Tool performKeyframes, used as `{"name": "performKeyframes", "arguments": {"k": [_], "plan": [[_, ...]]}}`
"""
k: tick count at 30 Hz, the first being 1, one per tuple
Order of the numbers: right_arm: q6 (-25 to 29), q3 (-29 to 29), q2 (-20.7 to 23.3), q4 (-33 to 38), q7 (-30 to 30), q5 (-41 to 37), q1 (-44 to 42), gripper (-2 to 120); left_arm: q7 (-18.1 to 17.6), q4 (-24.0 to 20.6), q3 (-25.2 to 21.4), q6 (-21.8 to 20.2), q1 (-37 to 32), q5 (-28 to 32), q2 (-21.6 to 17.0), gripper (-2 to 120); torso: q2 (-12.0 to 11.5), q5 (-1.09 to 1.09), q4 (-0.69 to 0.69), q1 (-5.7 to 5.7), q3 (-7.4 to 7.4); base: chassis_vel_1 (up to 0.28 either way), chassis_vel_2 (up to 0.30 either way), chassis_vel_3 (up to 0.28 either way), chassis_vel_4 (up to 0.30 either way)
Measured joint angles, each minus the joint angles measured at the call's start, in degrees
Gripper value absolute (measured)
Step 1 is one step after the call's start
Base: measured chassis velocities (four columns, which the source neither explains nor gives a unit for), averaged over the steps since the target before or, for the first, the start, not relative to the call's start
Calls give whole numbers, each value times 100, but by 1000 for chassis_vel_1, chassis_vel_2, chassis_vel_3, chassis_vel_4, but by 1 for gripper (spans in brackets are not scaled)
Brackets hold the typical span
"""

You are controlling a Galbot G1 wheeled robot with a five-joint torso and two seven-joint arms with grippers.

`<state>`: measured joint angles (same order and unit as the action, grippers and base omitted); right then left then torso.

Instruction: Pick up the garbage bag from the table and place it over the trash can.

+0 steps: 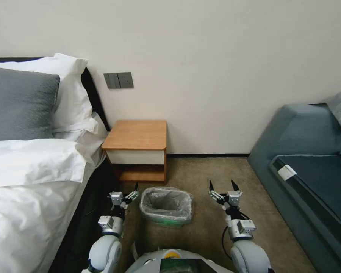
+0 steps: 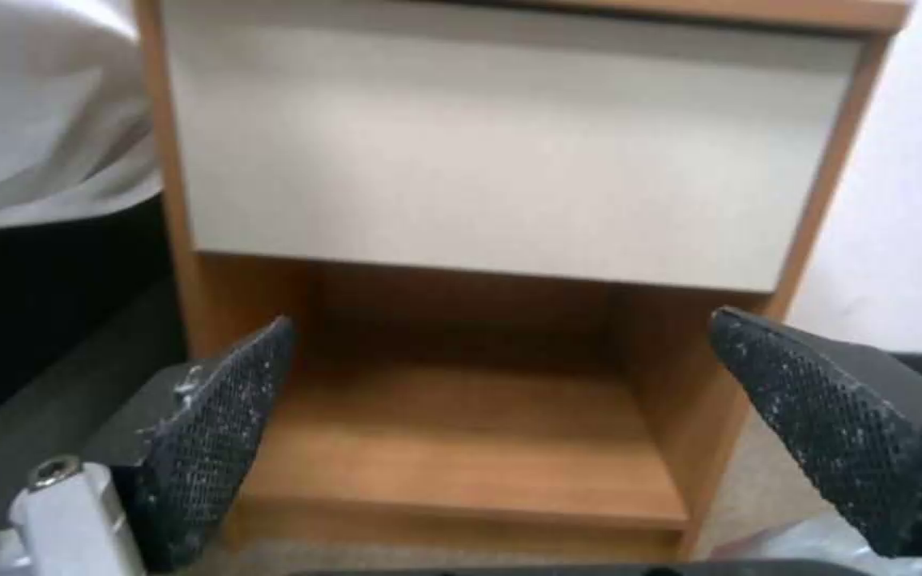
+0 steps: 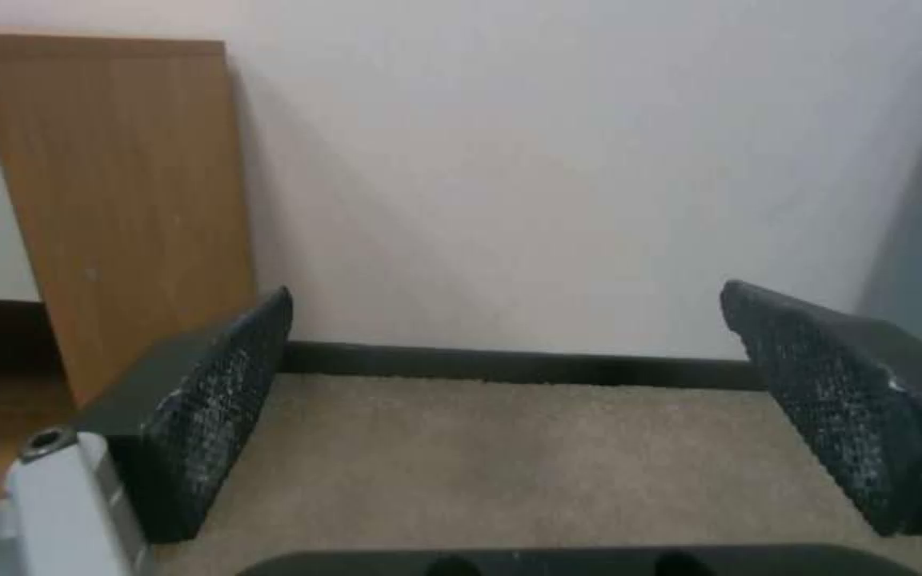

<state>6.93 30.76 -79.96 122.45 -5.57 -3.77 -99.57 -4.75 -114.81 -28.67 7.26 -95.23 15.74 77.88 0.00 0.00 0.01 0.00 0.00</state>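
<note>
Bag (image 1: 166, 203) lining trash can (image 1: 167, 219), tools (image 1: 129, 194) (image 1: 224, 188) agape — table (image 1: 135, 135) bare

I am seeing a bed (image 1: 30, 182) with white pillows (image 1: 70, 89) and a grey pillow (image 1: 21, 104) lying left, a wall switch panel (image 1: 118, 80) sitting above, and a blue-grey sofa (image 1: 310, 167) standing right on beige carpet (image 1: 212, 178).

One table (image 1: 136, 135), one bin (image 1: 166, 218), one bag (image 1: 166, 203) lining it, two pillows (image 1: 21, 102), and two grippers, left (image 1: 129, 190) and right (image 1: 224, 186), are showing.
</note>
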Motion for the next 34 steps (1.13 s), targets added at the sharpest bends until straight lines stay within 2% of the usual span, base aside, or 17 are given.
{"name": "performKeyframes", "arguments": {"k": [6,34], "plan": [[138,107,-60,-97,254,13,13,100,-186,23,20,-52,-10,-91,41,99,0,0,0,0,0,0,0,0,0],[112,103,-43,-87,247,-5,35,100,-197,9,26,-103,-12,-76,42,99,0,0,-1,0,0,0,0,0,0]]}}
